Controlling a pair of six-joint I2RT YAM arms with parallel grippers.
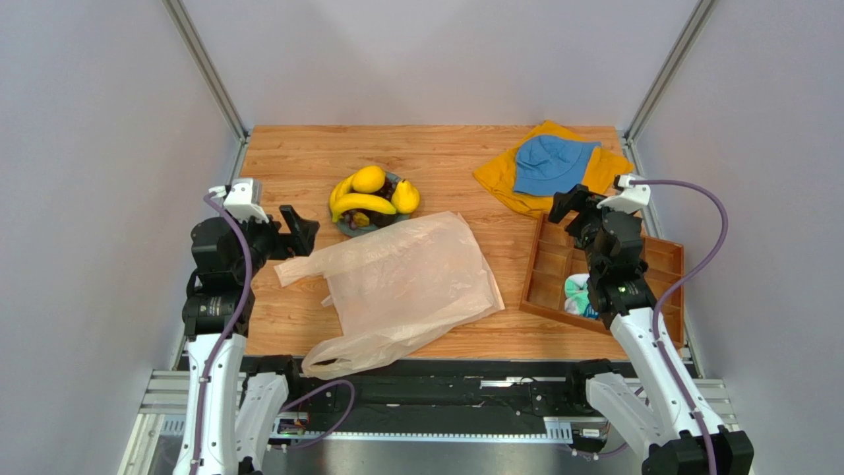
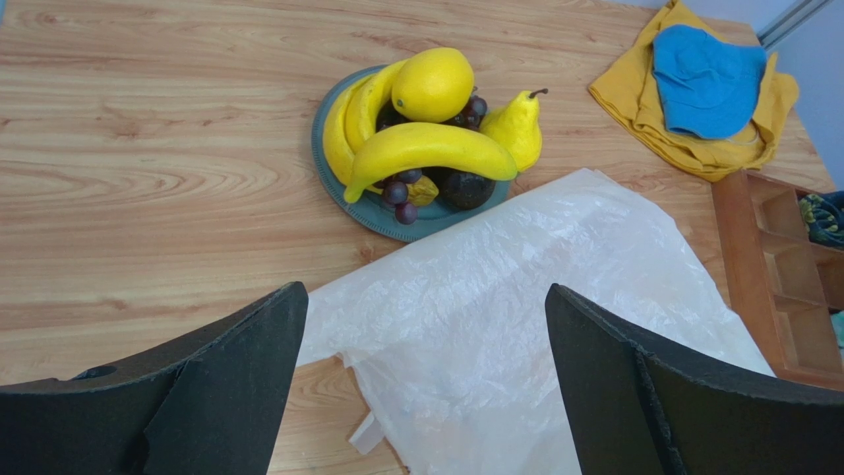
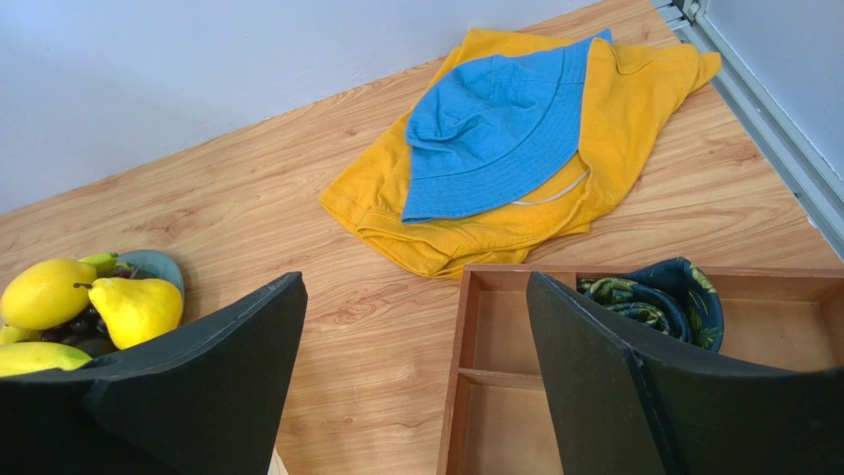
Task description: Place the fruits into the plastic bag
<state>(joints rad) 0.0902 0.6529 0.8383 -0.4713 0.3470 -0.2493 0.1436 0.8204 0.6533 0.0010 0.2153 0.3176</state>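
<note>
We see both grippers spread wide and holding nothing. Our left gripper (image 2: 424,307) hangs near the table's (image 2: 149,148) left edge, over the left side of the plastic bag (image 1: 411,282). Our right gripper (image 3: 414,292) hangs near the right edge, above the far end of a wooden tray (image 3: 594,269). The bag lies flat and crinkled in the middle, with one handle loop reaching the near edge and its far edge meeting the near rim of the grey-blue plate (image 2: 369,208). All the fruits sit piled on that plate, toward the far edge: bananas (image 2: 426,148), a lemon (image 2: 433,84) on top, a pear (image 2: 515,127) on the right, and grapes (image 2: 398,193) and a dark round fruit (image 2: 464,188) at the near side. In the far right corner, a blue hat (image 3: 495,129) rests on an orange cloth (image 3: 634,129).
</note>
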